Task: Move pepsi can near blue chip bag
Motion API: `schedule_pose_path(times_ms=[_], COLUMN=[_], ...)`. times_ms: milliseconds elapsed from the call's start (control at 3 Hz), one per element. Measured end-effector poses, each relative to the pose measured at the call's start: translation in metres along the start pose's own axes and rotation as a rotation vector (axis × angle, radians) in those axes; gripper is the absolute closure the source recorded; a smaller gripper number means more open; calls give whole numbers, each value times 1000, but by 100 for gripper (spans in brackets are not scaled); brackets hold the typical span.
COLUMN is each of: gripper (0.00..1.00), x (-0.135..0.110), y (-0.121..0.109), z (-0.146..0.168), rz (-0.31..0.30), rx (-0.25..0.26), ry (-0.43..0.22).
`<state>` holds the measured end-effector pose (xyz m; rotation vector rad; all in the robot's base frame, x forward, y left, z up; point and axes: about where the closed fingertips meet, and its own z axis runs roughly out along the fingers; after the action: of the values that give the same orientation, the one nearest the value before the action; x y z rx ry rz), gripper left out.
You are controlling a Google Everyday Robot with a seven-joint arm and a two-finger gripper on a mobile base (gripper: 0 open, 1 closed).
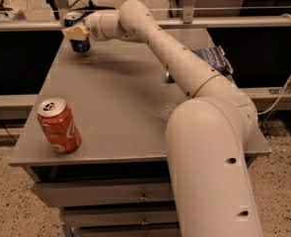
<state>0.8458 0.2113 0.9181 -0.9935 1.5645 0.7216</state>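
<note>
On the grey worktop point(120, 98), w/ drawers point(110, 194) underneath, the robot's white arm point(174, 58) takes up about a quarter of the view. It rises from the near right and stretches diagonally across to the far left corner. The blue chip bag point(213, 59) lies flat at the far right edge, partly hidden behind the arm; only its right portion shows. A red-orange soda can point(59, 126) stands upright at the near left edge, well apart from everything else. The pepsi can point(81, 44) sits in the far left corner, upright, silver top showing above the gripper point(77, 31). The gripper is closed around the can's upper half, w/ one tan finger point(74, 32) lying across its front & the other hidden behind it. Can't tell if the can's base touches the worktop or is just clear of it. Btw can & bag lies the bare far part of the worktop, crossed by the arm itself.
</note>
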Motion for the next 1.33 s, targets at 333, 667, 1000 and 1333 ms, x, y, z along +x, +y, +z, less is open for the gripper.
schedule_pose_path(times_ms=[333, 667, 1000, 1333], gripper=[100, 100, 100, 100], x=[1, 17, 33, 46], y=[-4, -11, -33, -51], z=[-59, -133, -210, -258], rz=[-65, -119, -156, -164], rx=[23, 61, 124, 172], ry=[-17, -18, -3, 15])
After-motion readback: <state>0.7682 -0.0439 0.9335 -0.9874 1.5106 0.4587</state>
